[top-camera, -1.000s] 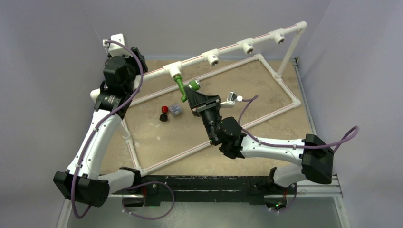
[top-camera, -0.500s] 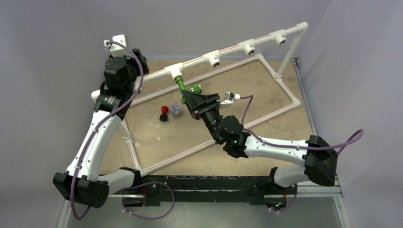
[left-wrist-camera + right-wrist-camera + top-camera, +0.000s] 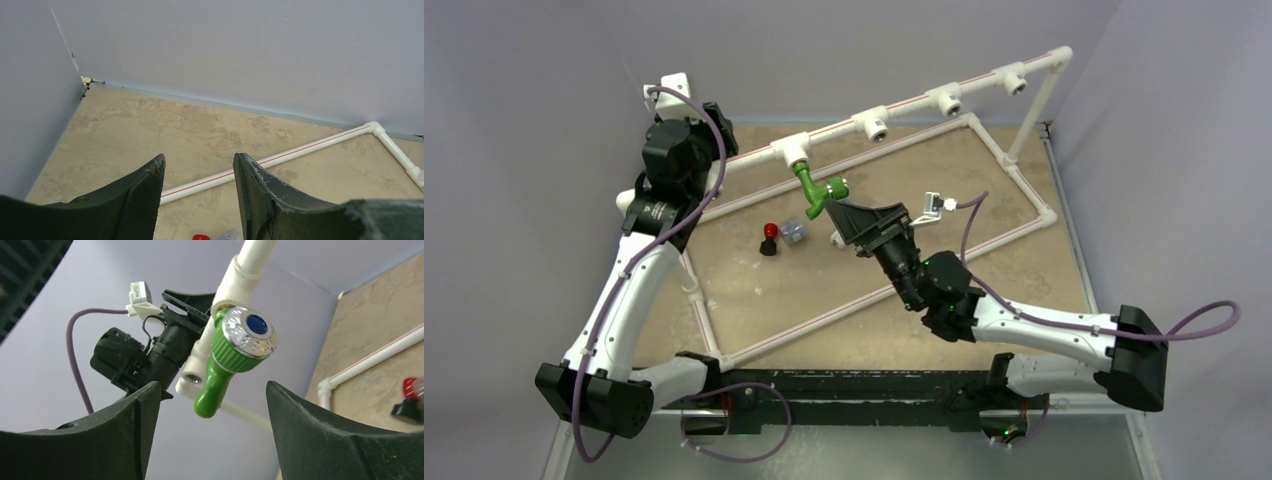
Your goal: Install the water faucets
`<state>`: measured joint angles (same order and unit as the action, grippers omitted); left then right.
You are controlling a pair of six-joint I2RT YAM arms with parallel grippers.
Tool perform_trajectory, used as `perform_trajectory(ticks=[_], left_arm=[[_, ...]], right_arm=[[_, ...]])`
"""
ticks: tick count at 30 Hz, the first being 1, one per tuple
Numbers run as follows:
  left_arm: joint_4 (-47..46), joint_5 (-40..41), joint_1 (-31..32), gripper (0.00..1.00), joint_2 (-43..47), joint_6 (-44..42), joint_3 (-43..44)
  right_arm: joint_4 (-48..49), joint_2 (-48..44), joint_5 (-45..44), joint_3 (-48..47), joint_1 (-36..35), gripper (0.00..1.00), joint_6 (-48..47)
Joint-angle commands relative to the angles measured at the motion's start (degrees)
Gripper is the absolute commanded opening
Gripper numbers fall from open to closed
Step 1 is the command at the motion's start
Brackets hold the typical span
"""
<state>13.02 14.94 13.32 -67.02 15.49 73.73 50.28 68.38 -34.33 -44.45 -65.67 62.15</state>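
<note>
On the tan table (image 3: 764,290) lies a white pipe frame (image 3: 904,105): a rectangle flat on the surface, with a raised rail along its far side that carries five tee fittings. At the rail's left end the left arm (image 3: 639,270) reaches up, and the left gripper (image 3: 199,160) has its pincer spread, with nothing between the fingers; the walls, the table and one floor pipe show past them. From the near right the right arm (image 3: 1034,325) stretches toward the middle. The right gripper (image 3: 834,220) is spread wide and touches nothing, its fingers apart from the green faucet (image 3: 220,365). That faucet sits in the second tee (image 3: 792,152) from the left and hangs below it, spout downward. The other four tee sockets face forward, unfilled. Inside the rectangle, the black faucet with the red knob (image 3: 769,238) rests on the table, and a clear plastic object lies just beside it on its right.
</note>
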Motion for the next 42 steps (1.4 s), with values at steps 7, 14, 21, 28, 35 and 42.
perform_trajectory(ticks=[7, 14, 21, 28, 35, 42], left_arm=[[12.1, -3.8, 1.6, 0.52, -1.0, 0.1, -1.8], [12.1, -3.8, 1.6, 0.52, -1.1, 0.1, -1.8], [12.0, -3.9, 1.6, 0.52, -0.9, 0.0, -1.9], [11.8, -4.1, 1.6, 0.52, -0.7, -0.1, -2.2], [11.7, -4.2, 1.6, 0.52, -0.8, -0.2, -2.5], [12.0, -4.2, 1.6, 0.52, -0.7, -0.2, -1.9]], right_arm=[[-10.8, -10.0, 9.0, -1.7, 0.8, 0.79, -36.0], [-16.9, -12.6, 16.6, -4.8, 0.8, 0.84, -66.5], [-23.5, -12.8, 22.2, -8.2, 0.7, 0.86, -92.8], [-22.0, -9.7, 19.0, -9.3, 0.2, 0.89, -122.4], [-13.6, -4.7, 17.5, -8.4, -2.0, 0.90, -142.2], [-6.4, 2.4, 15.0, -9.7, -2.9, 0.89, -152.7]])
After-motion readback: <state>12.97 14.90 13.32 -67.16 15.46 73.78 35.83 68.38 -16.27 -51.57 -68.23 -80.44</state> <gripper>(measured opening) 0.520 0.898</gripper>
